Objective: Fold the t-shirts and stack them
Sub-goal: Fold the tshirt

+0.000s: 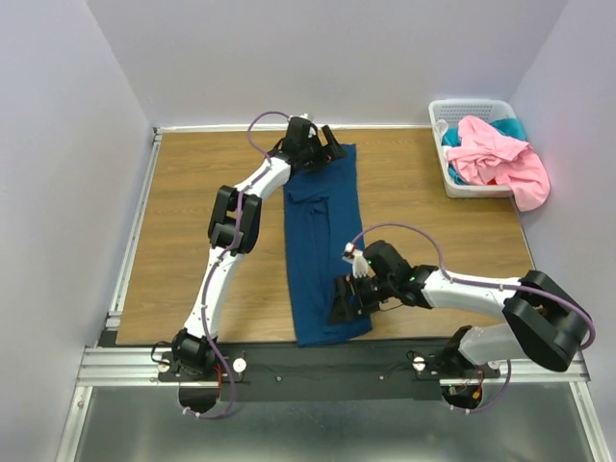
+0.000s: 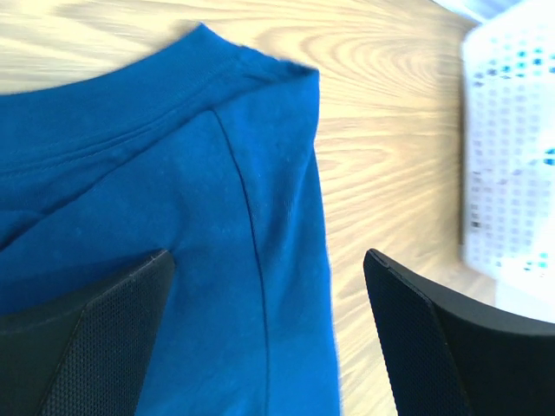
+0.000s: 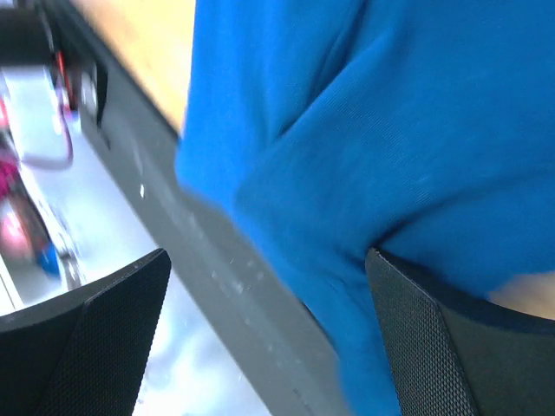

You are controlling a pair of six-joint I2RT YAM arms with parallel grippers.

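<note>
Wood counter (image 1: 192, 212), and down its middle the dark navy tee (image 1: 322, 241) lies folded in a long strip, collar at the far end. Far-right corner: white basket (image 1: 462, 108) w/ the pink tee (image 1: 496, 154) spilling over its rim, teal tee (image 1: 510, 127) behind. Left hand (image 2: 269, 260) spread wide over the collar corner; right hand (image 3: 269, 256) spread wide too, at the near hem.
</note>
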